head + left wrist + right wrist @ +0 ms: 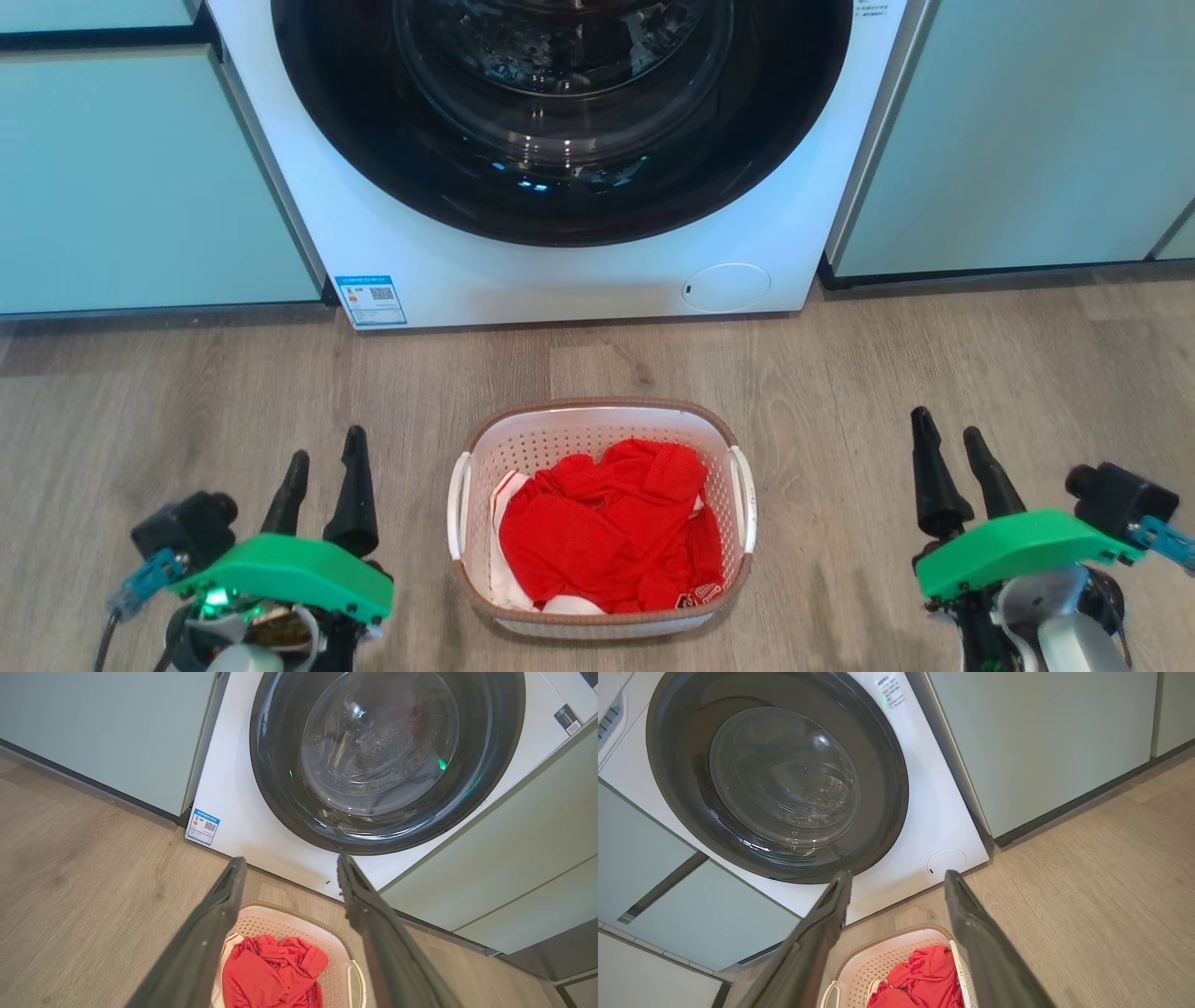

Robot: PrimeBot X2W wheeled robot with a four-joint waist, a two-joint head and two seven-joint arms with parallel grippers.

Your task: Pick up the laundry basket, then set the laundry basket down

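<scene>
Plainly, in the head view, the basket (597,409) sits on the floor (187,392) before the washer (560,280), between the left gripper (327,446) and right gripper (947,425). Both grippers are spread wide, empty and clear of it. Left wrist view: the basket lies beyond parted fingers (210,933), red clothes (271,970) inside. Right wrist view: likewise. Lifting and setting down both seem left to do.
</scene>
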